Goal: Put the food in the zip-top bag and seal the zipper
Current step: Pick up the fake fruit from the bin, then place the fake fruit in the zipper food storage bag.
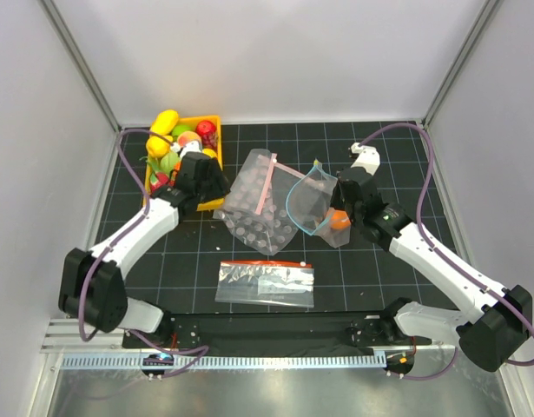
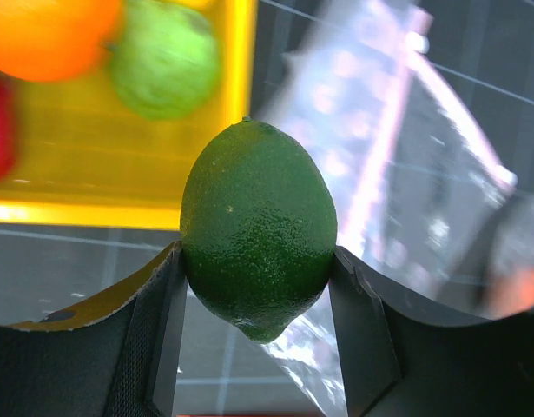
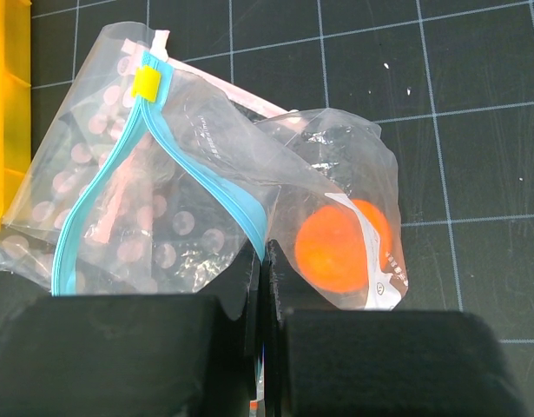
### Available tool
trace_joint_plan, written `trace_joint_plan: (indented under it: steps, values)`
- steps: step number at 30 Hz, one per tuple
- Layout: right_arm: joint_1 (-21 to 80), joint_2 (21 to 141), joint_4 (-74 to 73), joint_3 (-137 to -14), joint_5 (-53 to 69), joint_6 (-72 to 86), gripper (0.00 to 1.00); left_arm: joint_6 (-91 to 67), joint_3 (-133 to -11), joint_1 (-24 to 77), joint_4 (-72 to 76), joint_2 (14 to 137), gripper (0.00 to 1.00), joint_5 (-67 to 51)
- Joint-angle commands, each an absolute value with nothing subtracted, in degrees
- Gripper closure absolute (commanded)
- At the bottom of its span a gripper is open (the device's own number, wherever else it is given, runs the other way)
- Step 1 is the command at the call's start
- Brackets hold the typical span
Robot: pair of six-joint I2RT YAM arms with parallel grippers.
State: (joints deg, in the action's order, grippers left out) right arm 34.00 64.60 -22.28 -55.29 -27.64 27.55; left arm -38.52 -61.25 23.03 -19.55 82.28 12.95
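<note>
The clear zip-top bag (image 1: 317, 207) lies right of centre with its mouth held open, and an orange ball (image 1: 339, 221) is inside it. My right gripper (image 1: 342, 195) is shut on the teal zipper (image 3: 206, 184) at the mouth's edge (image 3: 265, 256). The right wrist view shows the bag (image 3: 336, 165), the orange (image 3: 336, 248) and a yellow slider (image 3: 148, 84). My left gripper (image 1: 209, 181) is shut on a green lime (image 2: 258, 230). It holds the lime above the mat between the yellow bin and the bags (image 2: 258, 265).
A yellow bin (image 1: 217, 127) with several fruits stands at the back left. A dotted bag with a pink strip (image 1: 253, 213) lies under and left of the teal bag. A flat bag with a red-orange strip (image 1: 265, 282) lies near the front centre.
</note>
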Motion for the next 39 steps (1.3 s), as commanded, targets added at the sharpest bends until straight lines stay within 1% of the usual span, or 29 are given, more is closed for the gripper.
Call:
trace_joint_plan:
  steps: [1,3,7,10,13,16,24,27,28,30,32,33,39]
  values:
    - [33.84,63.81,-19.86,-55.11,-27.07,28.21,0.99,-39.73,-56.62,26.27,-8.20,75.42,0.58,4.15]
    - [33.84,63.90,-19.86,-55.28,-26.72,28.30,0.99,-38.85,-55.46,30.56,-3.27,72.96,0.58,3.17]
    - [33.84,63.72,-19.78,-55.20,-26.11,28.39,0.99,-32.71,-54.50,40.85,2.98,69.26,0.63,3.86]
    - [33.84,63.63,-19.51,-55.11,-25.58,28.39,0.99,-29.19,-53.62,46.73,9.47,68.82,0.64,3.08]
    - [33.84,63.54,-19.25,-54.93,-25.14,28.48,0.99,-24.55,-53.88,51.92,11.07,68.99,0.64,3.60]
    - [33.84,63.63,-18.90,-54.76,-24.52,28.48,0.99,-21.28,-54.31,54.40,13.00,70.48,0.59,3.52]
    - [33.84,62.58,-18.46,-54.23,-24.43,28.39,0.99,-21.18,-62.38,56.25,7.48,82.42,0.59,4.04]
    - [33.84,62.23,-18.11,-53.88,-24.96,28.48,0.99,-21.36,-65.03,56.69,4.31,84.90,0.53,5.18]
    - [33.84,62.05,-18.02,-53.79,-24.96,28.48,0.99,-21.44,-65.47,56.78,3.44,86.03,0.46,5.45]
    - [33.84,62.14,-17.93,-53.79,-25.05,28.48,0.99,-21.45,-66.18,56.95,2.99,86.66,0.41,5.62]
    - [33.84,62.14,-17.93,-53.79,-25.14,28.48,0.99,-21.01,-66.53,57.39,1.85,86.75,0.19,6.33]
    - [33.84,62.05,-17.93,-53.79,-25.14,28.56,0.99,-20.83,-66.88,57.74,0.89,86.57,0.01,6.94]
    - [33.84,62.05,-17.93,-53.70,-25.22,28.65,0.99,-19.95,-66.01,57.92,0.18,83.76,0.00,9.49]
